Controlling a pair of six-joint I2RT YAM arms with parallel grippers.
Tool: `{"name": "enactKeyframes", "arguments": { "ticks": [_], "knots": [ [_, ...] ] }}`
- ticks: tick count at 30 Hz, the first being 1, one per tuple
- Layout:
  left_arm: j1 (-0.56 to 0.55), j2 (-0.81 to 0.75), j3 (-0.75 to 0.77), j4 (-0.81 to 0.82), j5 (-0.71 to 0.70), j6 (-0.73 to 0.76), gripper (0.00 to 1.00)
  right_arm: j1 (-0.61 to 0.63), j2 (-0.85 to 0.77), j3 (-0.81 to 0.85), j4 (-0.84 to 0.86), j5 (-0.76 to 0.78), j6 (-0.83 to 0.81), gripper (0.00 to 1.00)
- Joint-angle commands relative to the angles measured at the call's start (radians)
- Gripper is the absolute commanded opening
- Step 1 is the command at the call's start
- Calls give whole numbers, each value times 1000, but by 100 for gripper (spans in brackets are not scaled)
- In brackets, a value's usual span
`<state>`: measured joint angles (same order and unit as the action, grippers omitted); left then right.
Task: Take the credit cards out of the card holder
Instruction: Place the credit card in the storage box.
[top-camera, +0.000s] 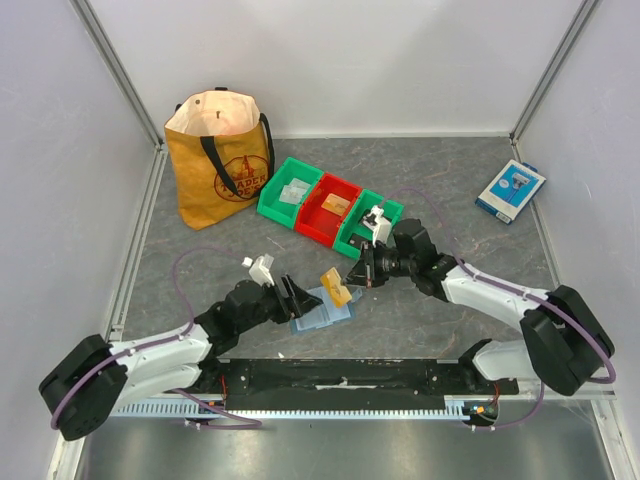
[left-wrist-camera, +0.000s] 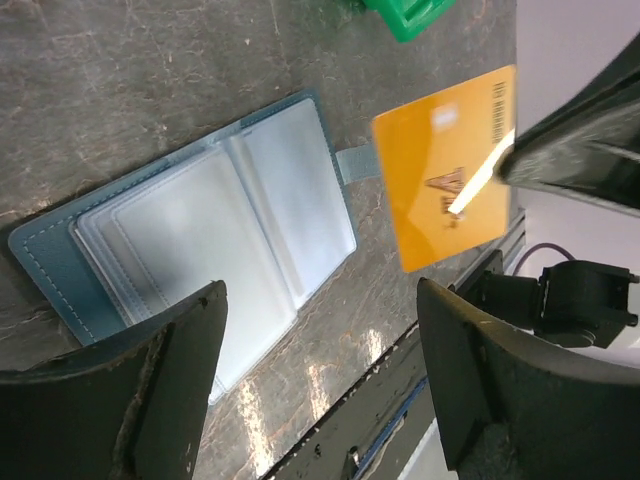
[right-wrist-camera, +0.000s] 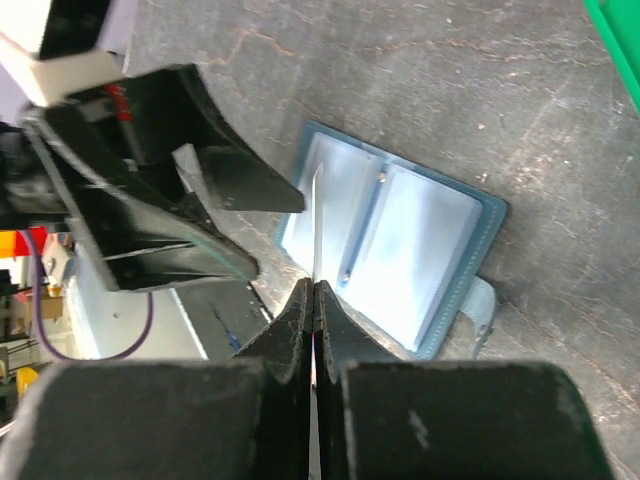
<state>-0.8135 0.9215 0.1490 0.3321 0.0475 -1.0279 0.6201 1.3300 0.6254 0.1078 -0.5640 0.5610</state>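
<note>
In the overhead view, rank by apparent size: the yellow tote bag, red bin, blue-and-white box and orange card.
1. Mustard-yellow fabric tote bag
2. Red plastic bin and blue-and-white flat box, too alike to split
3. Orange plastic card, smallest though held nearer the camera

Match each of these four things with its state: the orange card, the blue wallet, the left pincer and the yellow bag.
Things:
1. orange card
2. blue wallet
3. left pincer
4. yellow bag

States:
A. open, holding nothing
B. standing upright, far from both arms
C. pinched in the right pincer
D. lying open, pockets facing up

Pairs: 1-C, 2-D, 3-A, 4-B.
</note>
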Motion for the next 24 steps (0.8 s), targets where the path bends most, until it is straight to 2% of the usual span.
{"name": "enactKeyframes", "arguments": {
  "ticks": [1,6,9,15,24],
  "knots": [
    [11,62,-86,436,41,-55,82,-3,-72,25,79,-66,77,0],
    [16,123,-94,634,86,-49,81,-3,-110,-4,179,-119,155,0],
    [16,122,-91,700,97,-43,79,-3,-115,-15,196,-128,172,0],
    [17,83,-71,700,112,-18,75,-3,-121,-49,295,-155,238,0],
    [16,106,-46,683,107,-32,57,-3,-118,-70,365,-174,286,0]
  ]
}}
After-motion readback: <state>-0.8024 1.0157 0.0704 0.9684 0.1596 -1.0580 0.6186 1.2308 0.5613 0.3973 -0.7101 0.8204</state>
